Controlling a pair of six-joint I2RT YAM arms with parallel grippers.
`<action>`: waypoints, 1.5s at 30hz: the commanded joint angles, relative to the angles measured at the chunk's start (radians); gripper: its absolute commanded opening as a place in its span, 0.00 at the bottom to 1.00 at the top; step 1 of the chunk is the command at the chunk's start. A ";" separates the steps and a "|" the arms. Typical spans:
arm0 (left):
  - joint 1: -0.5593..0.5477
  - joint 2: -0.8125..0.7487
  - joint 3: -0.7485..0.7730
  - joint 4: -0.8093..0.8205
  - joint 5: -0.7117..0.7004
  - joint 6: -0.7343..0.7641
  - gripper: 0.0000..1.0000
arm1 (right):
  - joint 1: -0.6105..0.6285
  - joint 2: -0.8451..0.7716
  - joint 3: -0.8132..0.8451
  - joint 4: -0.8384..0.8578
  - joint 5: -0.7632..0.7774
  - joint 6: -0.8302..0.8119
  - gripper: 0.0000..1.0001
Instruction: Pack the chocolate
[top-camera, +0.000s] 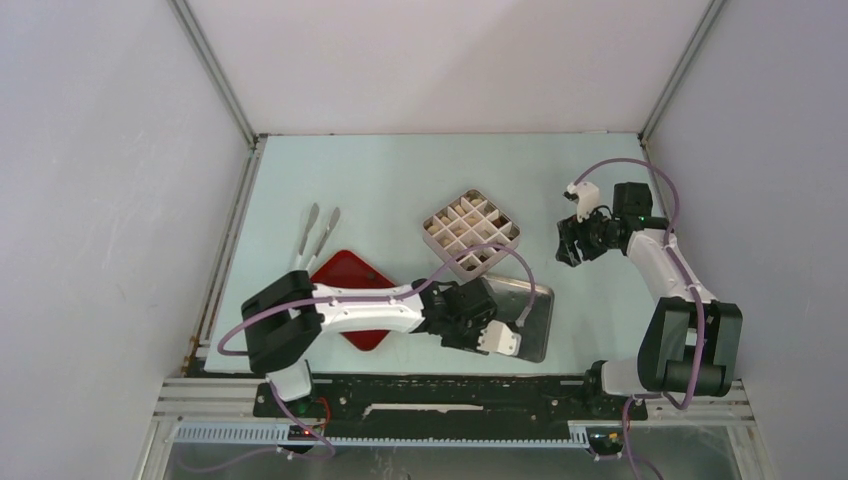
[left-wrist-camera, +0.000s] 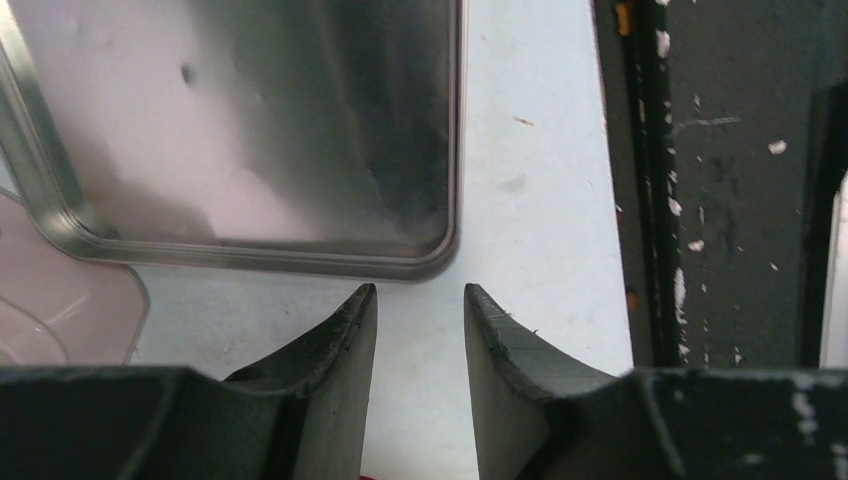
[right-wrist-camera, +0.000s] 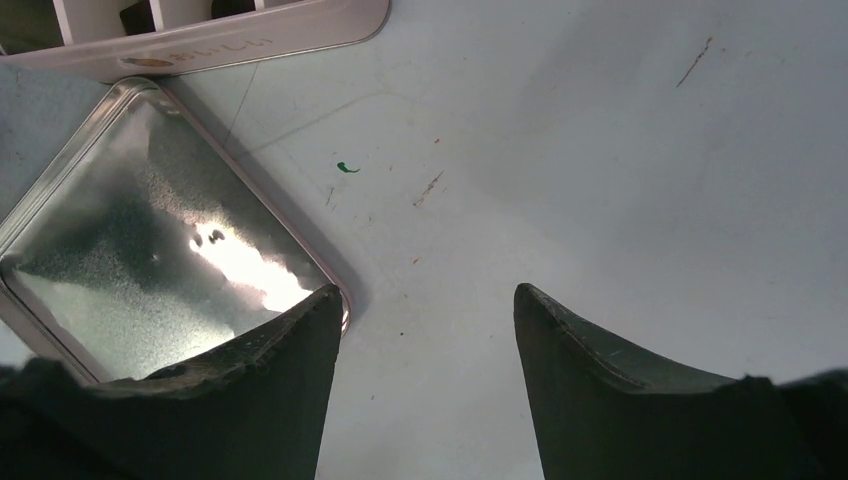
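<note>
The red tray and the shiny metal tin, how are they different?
The red tray is glossy red; the metal tin is mirror-like silver. The red tray lies on the left beside the tongs; the metal tin lies to its right, next to the divided box. The left arm crosses the red tray, while the left gripper hangs at the metal tin's corner. Both are shallow, with rounded corners.

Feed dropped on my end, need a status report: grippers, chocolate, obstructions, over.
Left gripper open, empty, beside shallow silver metal tin. Right gripper open, empty, above table. Chocolate visible in divided box. Left arm lies across red square tray.
</note>
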 joint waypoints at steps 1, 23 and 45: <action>-0.024 0.033 0.093 0.061 -0.029 -0.007 0.40 | -0.010 -0.029 0.038 0.027 -0.022 0.016 0.66; -0.036 0.192 0.261 -0.107 0.097 -0.019 0.31 | -0.019 -0.040 0.038 0.026 -0.038 0.010 0.66; -0.033 0.280 0.343 -0.189 0.129 -0.020 0.23 | -0.021 -0.039 0.038 0.023 -0.046 0.005 0.66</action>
